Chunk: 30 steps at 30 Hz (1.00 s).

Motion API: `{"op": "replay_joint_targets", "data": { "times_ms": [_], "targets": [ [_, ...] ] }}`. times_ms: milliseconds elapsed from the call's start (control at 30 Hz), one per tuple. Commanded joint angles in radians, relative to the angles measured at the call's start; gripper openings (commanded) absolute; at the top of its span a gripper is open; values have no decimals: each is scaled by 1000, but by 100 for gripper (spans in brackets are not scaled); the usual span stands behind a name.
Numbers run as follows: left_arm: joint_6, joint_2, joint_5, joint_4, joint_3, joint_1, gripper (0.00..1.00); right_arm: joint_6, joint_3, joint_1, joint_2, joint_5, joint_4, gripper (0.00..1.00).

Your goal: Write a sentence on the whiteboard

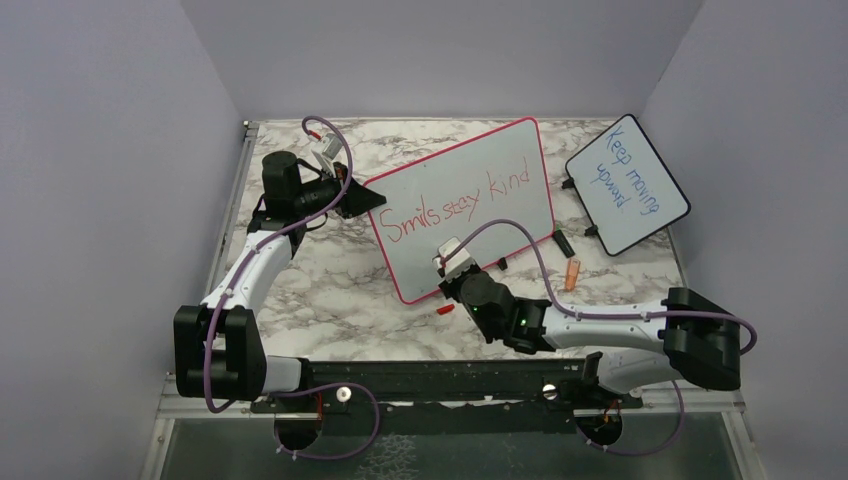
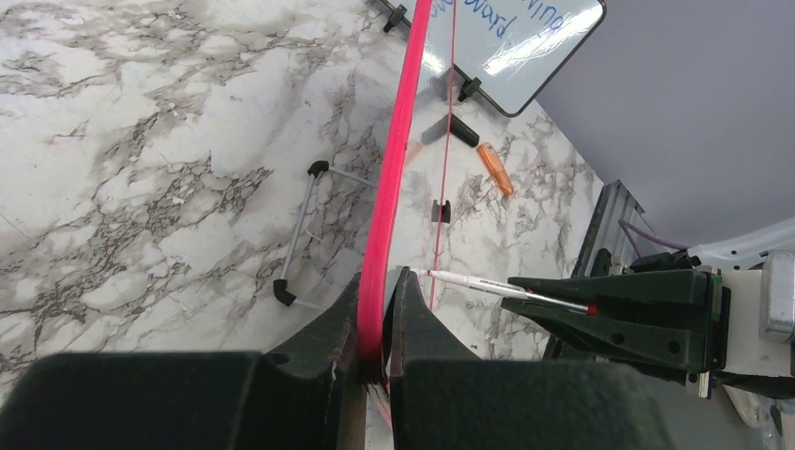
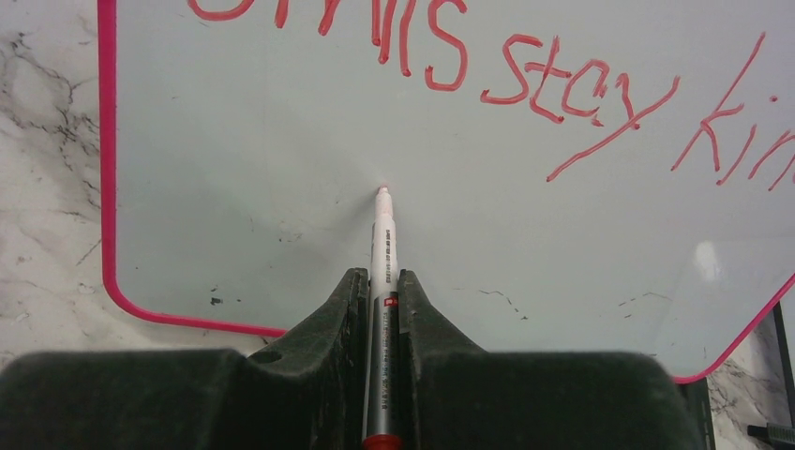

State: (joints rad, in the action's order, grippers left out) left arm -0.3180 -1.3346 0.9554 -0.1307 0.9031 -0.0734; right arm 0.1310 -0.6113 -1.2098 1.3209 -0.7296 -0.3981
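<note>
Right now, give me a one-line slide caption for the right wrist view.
Right gripper shut on the marker, its tip at the whiteboard, on the blank area below the red sentence.

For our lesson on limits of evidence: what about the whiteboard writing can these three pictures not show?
- Right wrist view: the top and right edges cut off the sentence.
- Left wrist view: the whiteboard shows edge-on, so its writing is unreadable.
- Top view: the right arm hides the tip of the marker.

Left claw (image 2: 378,281) pinching pink-framed whiteboard (image 2: 401,150), right claw (image 2: 525,292) holding marker (image 2: 473,281) near it, orange highlighter (image 2: 494,169) beyond
</note>
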Motion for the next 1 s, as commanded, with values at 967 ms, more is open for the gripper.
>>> {"op": "replay_joint_targets", "data": {
  "times_ms": [967],
  "targets": [
    [125, -35, -185, 80, -30, -12, 0, -36, -60, -5, 16, 113, 118, 1]
  ]
}}
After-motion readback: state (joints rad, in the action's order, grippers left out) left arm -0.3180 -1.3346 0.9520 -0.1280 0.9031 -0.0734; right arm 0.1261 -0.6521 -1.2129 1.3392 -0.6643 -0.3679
